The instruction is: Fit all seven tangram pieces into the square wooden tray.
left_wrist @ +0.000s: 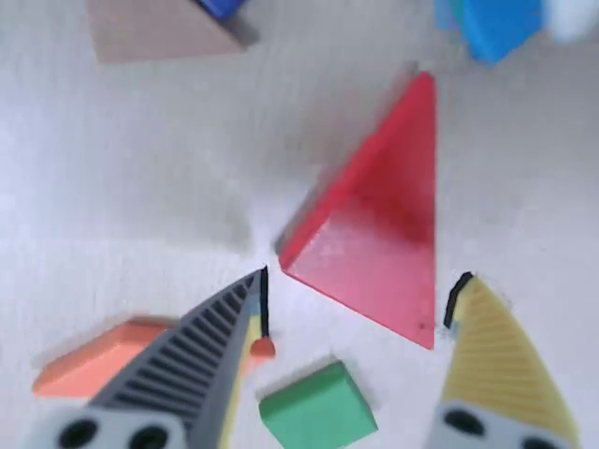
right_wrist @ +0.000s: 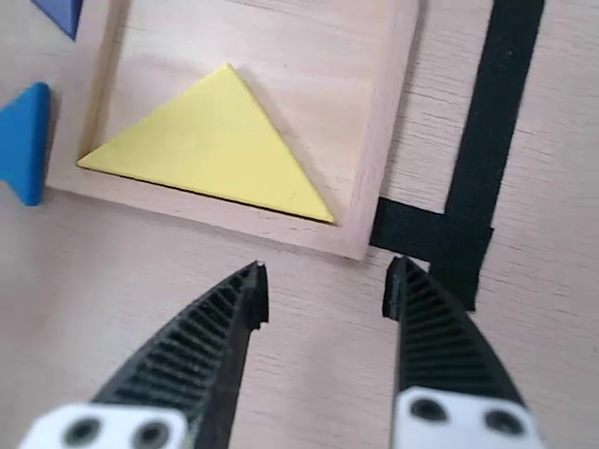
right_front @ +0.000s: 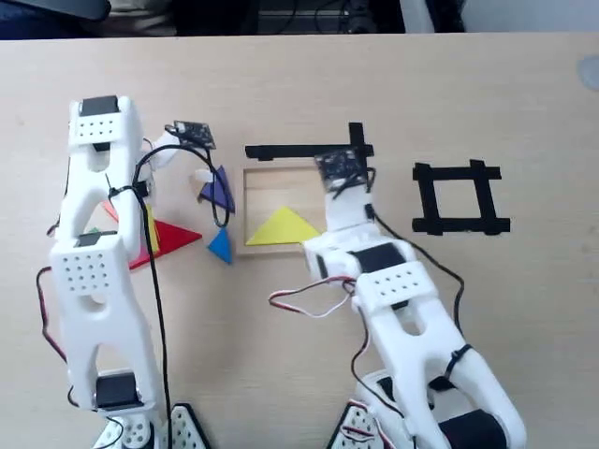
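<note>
the left gripper (left_wrist: 360, 281) has its fingers (left_wrist: 220, 351) spread wide and clamps nothing. the near edge of the red triangle (left_wrist: 379, 234) lies in the gap between the tips; whether either tip touches it cannot be told. just beside the dark ribbed finger lie an orange piece (left_wrist: 89, 360) and a green piece (left_wrist: 318, 410), both flat on the table (left_wrist: 122, 187). beyond the red triangle sits the blue triangle (right_wrist: 28, 140), and past that a dark blue piece (right_front: 218, 190), all outside the tray.

the right gripper (right_wrist: 323, 285) is likewise spread apart and holds nothing. its two tips hang over bare table just outside one corner of the square wooden tray (right_wrist: 384, 122). one tip is near a strip of black tape (right_wrist: 482, 159) that runs beside the tray. inside the tray the yellow triangle (right_wrist: 211, 150) lies flat, its long edge along the rim nearest this gripper. the blue triangle rests on the table just outside the far side rim. well apart from the tray, a taped square outline (right_front: 460, 198) marks the table.
</note>
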Available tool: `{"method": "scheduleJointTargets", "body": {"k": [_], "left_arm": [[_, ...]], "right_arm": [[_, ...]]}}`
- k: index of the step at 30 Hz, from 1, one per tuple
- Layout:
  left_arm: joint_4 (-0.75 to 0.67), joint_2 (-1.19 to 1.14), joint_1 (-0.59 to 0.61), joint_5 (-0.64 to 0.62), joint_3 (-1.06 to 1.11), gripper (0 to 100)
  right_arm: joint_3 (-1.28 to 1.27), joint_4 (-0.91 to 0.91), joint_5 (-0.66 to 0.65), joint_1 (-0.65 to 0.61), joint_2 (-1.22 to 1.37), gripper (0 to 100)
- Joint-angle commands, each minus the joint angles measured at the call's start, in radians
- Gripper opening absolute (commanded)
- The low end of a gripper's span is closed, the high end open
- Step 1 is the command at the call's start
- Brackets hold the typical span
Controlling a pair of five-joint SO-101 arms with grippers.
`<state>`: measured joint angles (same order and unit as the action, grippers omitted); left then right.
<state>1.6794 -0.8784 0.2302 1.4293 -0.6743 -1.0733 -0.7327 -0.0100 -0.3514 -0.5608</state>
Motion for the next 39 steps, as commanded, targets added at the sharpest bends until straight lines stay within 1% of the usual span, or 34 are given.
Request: {"method": "scheduleJointTargets", "body": {"k": [1, 4, 6, 8, 11, 15, 19, 20, 22, 27, 29, 35, 39], "left_arm": [[0.028, -0.055, 0.008, -0.003, -0.104, 32], [0.08, -0.112, 0.002, -0.003, -0.185, 32], [0.08, -0.129, 0.004, -0.003, -0.211, 32], [0.08, -0.135, 0.007, -0.003, -0.217, 32], [0.08, -0.135, 0.007, -0.003, -0.213, 32], [0.08, -0.137, 0.005, -0.003, -0.213, 32], [0.08, -0.137, 0.002, -0.003, -0.217, 32], [0.08, -0.138, 0.002, -0.003, -0.219, 32], [0.08, -0.141, 0.002, -0.003, -0.219, 32], [0.08, -0.143, 0.004, -0.003, -0.217, 32], [0.08, -0.143, 0.004, -0.003, -0.217, 32], [0.08, -0.14, 0.007, -0.003, -0.214, 32], [0.08, -0.137, 0.007, -0.003, -0.214, 32]], "right_arm": [[0.021, 0.017, -0.097, -0.144, -0.028, 21.5], [0.051, 0.02, -0.141, -0.242, -0.027, 21.5], [0.074, 0.057, -0.143, -0.253, -0.016, 21.3], [0.116, 0.098, -0.146, -0.252, 0.039, 18.5], [0.219, 0.127, -0.147, -0.258, 0.206, 11.9], [0.409, 0.121, -0.149, -0.281, 0.499, 7.7], [0.567, 0.114, -0.146, -0.348, 0.723, 0.8], [0.607, 0.084, -0.146, -0.364, 0.748, 1.4], [0.656, 0.071, -0.149, -0.387, 0.771, 1.0], [0.611, 0.273, -0.15, -0.448, 0.776, 1.1], [0.605, 0.315, -0.15, -0.46, 0.776, 1.1], [0.596, 0.33, -0.149, -0.454, 0.719, 1.1], [0.593, 0.348, -0.149, -0.486, 0.746, 1.1]]}}
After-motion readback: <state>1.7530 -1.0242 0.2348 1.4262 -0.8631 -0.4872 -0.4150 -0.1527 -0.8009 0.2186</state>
